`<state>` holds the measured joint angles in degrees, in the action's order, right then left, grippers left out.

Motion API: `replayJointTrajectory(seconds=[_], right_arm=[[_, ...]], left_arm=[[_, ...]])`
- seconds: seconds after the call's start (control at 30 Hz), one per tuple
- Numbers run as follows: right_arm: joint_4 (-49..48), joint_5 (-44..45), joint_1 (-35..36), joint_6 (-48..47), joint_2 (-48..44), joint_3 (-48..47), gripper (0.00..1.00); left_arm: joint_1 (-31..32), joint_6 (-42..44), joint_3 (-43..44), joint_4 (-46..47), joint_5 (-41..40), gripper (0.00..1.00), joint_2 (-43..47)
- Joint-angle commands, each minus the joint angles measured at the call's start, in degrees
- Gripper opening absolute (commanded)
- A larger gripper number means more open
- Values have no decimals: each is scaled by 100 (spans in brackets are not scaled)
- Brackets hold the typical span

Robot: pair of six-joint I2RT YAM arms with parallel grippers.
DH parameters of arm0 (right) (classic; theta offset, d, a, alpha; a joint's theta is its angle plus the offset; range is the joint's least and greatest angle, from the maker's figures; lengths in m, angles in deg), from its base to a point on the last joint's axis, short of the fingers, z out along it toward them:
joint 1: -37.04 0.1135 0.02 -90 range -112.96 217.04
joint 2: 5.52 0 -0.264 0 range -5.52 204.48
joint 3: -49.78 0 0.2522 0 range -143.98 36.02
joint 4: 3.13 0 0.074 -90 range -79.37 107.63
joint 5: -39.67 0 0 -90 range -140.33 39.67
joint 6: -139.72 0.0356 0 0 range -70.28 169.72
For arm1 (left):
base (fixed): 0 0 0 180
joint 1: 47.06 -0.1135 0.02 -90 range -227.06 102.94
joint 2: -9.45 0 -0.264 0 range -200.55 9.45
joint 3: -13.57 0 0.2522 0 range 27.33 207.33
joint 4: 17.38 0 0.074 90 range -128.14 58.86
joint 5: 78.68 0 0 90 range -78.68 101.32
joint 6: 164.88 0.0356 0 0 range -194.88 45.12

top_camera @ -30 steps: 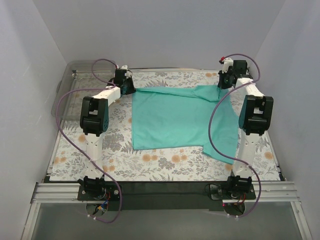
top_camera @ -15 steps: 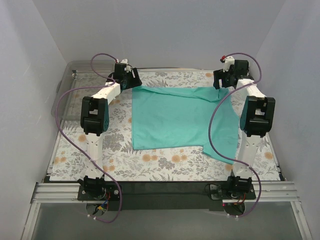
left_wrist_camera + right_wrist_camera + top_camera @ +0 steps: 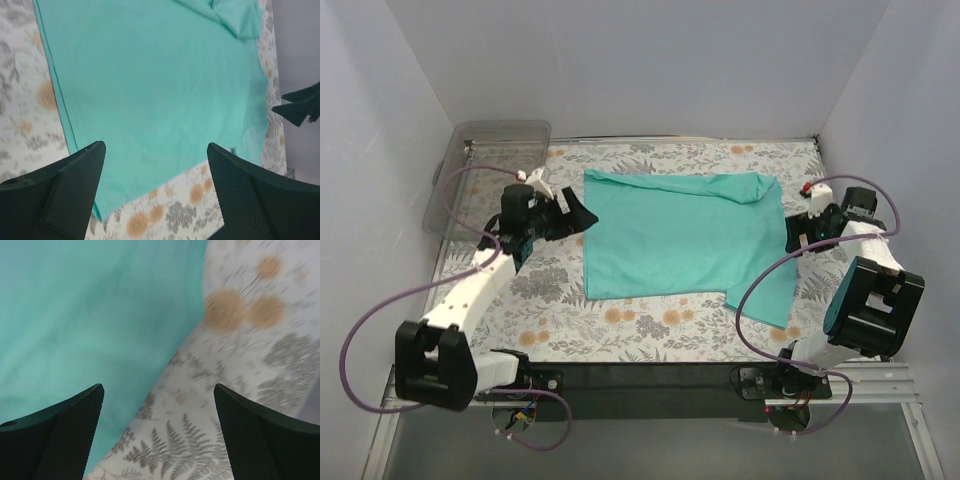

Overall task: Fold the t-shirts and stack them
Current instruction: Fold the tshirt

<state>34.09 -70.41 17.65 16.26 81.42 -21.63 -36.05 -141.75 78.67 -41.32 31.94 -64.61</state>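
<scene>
Floral tablecloth (image 3: 650,325) | t-shirt (image 3: 680,235) spread | left claw (image 3: 580,213), right claw (image 3: 790,232) agape, empty | bin (image 3: 495,135) visible overhead only

No writing, label, brand or number can be read anywhere.

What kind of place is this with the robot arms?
Probably a robot test lab, not a home: plain white walls box in a table, two robot arms are bolted to its near edge, and a t-shirt lies spread out.
</scene>
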Motion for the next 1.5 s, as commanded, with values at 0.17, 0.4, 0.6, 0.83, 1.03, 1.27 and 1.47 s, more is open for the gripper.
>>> replayJointTrajectory(seconds=[0.17,0.4,0.6,0.83,1.03,1.27,1.47], right_arm=[[607,-128,-152,-417,182,746,78],[563,-251,-213,-258,587,729,66],[633,-225,-257,-346,597,808,40],[1028,213,-503,-978,71,1062,1],[1493,820,-714,-1908,-851,1545,1],[1811,743,-951,-2236,-1749,1740,47],[1986,-267,-952,-1885,-1804,635,79]], left_arm=[[261,-1363,-2038,-512,-22,75,806],[525,-1733,-2048,-188,-137,74,-134],[772,-1777,-2048,-204,-252,19,-513],[842,-1653,-2171,-1073,-427,2,391],[939,-2118,-2153,-2154,-340,0,1595],[965,-2541,-2312,-2893,-67,21,2484],[965,-2157,-1593,-3316,-541,72,2809]])
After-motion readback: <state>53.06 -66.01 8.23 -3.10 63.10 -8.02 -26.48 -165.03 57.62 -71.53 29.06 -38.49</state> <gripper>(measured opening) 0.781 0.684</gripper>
